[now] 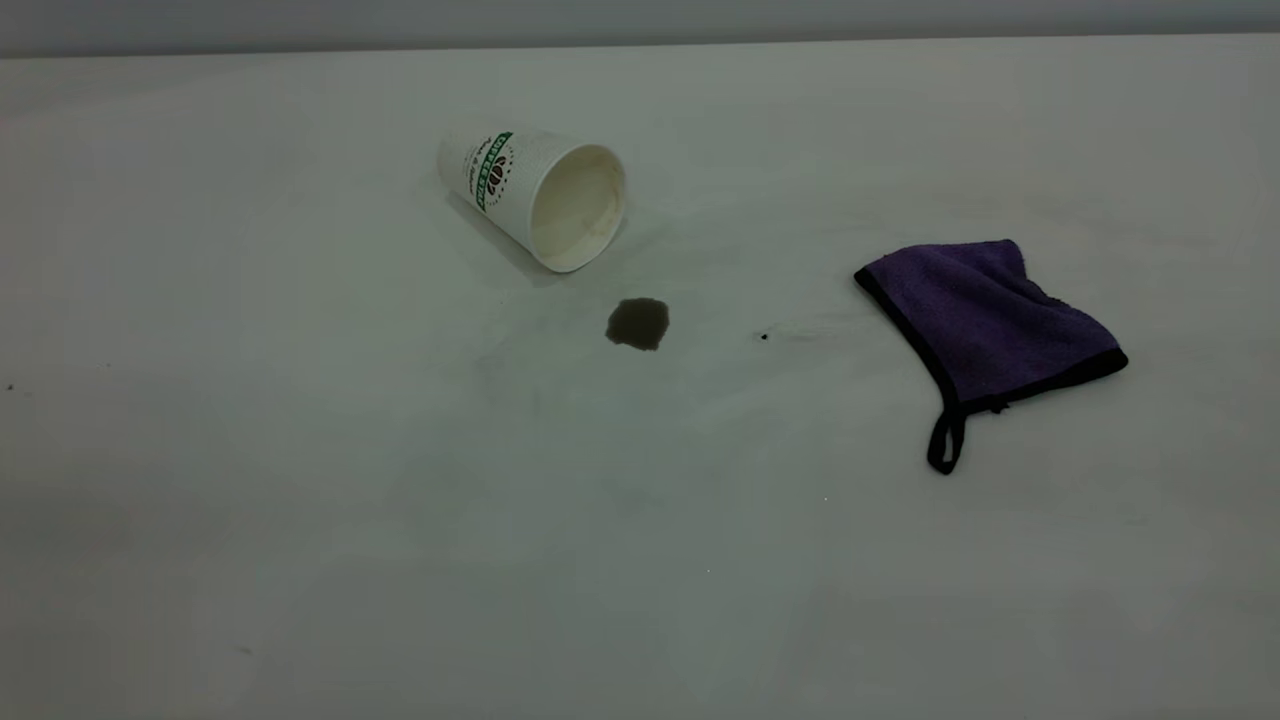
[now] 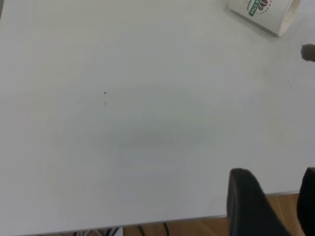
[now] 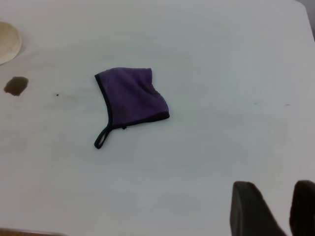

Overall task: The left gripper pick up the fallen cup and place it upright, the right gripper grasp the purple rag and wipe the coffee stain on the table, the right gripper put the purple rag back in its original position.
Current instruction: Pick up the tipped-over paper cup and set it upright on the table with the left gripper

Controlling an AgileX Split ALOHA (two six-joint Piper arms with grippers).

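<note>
Left gripper (image 2: 283, 206): your left wrist view shows two dark fingers with a gap between them, so the jaws stand apart and hold nothing. They hang over the table's near edge, with wooden floor and a few cables showing beyond it. The exterior view does not show this arm at all.

Right gripper (image 3: 275, 209): same picture on your right wrist view, two dark fingers parted with bare table between them, nothing gripped. It sits well apart from the rag.

Cup (image 1: 535, 195): it lies on its side toward the far part of the table, mouth turned toward the exterior camera and slightly right, cream lining visible. The green band faces up and to the left. Your left wrist view catches only part of it at a corner of the frame (image 2: 263, 12).

Coffee stain (image 1: 637, 323): a small dark brown blotch just in front of the cup's mouth, near it but not touching (narrower than the mouth).

Black speck (image 1: 764, 336): a tiny dot between the stain and the rag.

Purple rag (image 1: 985, 315): folded, lying flat on the right side, well apart from the cup and stain. Its black loop (image 1: 945, 440) points toward the exterior camera.

Table (image 1: 400, 550): white, with faint grey smudges around the stain.
</note>
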